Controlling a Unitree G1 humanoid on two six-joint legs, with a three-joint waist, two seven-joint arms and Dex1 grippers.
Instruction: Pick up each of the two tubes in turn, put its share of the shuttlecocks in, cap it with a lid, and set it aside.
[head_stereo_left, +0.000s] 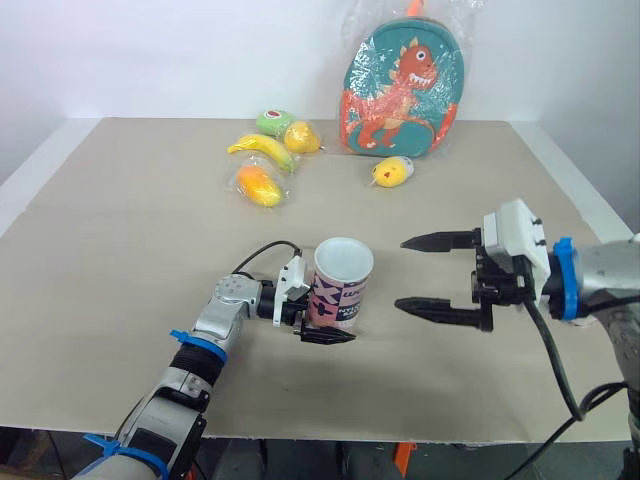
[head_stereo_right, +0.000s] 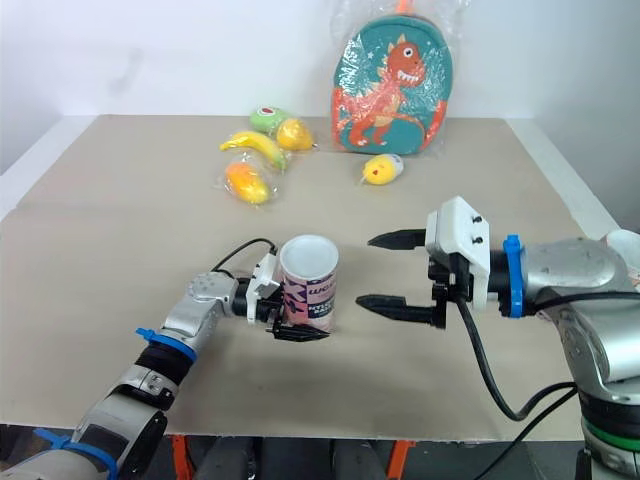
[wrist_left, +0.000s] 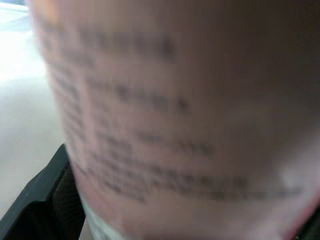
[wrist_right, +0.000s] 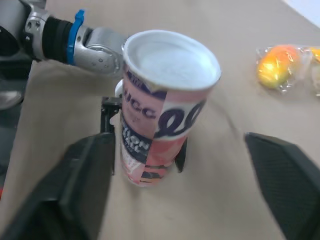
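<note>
The pink-and-white printed cardboard tube (head_stereo_left: 341, 288), white-topped, stands upright near the beige worktop's (head_stereo_left: 120, 250) front edge, clamped low by the left gripper (head_stereo_left: 322, 322), while the right gripper (head_stereo_left: 402, 273) gapes wide and empty just beside it.

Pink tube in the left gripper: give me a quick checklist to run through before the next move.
1. Pink printed cardboard tube upright: ok.
2. Left gripper shut on the tube's lower part: ok.
3. White lid covering the tube's top: ok.
4. Right gripper open and apart from the tube: ok.
5. Shuttlecocks inside the tube: cannot tell, the lid hides them.
6. Tube's base resting on the beige table: cannot tell.
</note>
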